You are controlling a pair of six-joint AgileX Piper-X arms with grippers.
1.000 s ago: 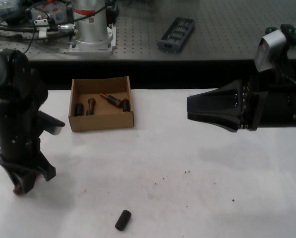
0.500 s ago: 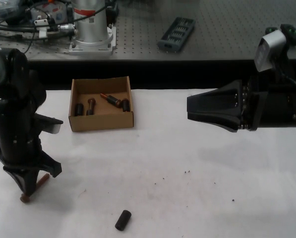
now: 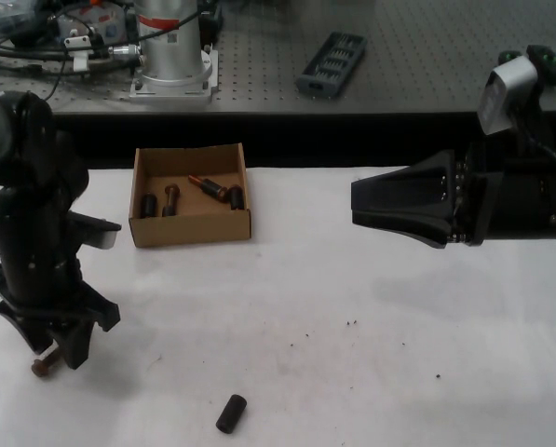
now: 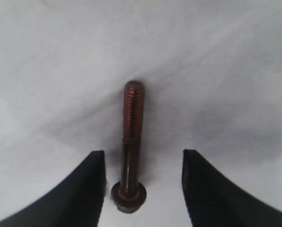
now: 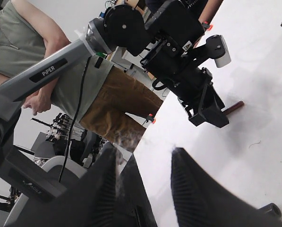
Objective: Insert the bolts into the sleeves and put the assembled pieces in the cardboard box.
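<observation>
A copper-coloured bolt (image 4: 131, 151) lies flat on the white cloth, between the fingers of my left gripper (image 4: 143, 189), nearer to one of them. That gripper (image 3: 59, 343) is open and points straight down over the bolt (image 3: 41, 366) at the near left. A black sleeve (image 3: 230, 413) lies alone near the front edge. The cardboard box (image 3: 190, 229) at the back left holds several bolts with sleeves on them. My right gripper (image 5: 148, 189) is open and empty, hanging above the cloth at the right (image 3: 356, 207) and pointing left. From there it sees the left gripper (image 5: 209, 113), the bolt (image 5: 233, 108) and the sleeve (image 5: 272, 210).
Behind the cloth runs a dark perforated bench with a silver post base (image 3: 170, 58), cables and a black ridged holder (image 3: 332, 61). Small dark specks (image 3: 352, 324) dot the cloth. Open cloth lies between the two arms.
The left gripper rose with the bolt hanging tilted from it, then spread its fingers. The bolt now lies loose on the cloth. The right arm has not moved.
</observation>
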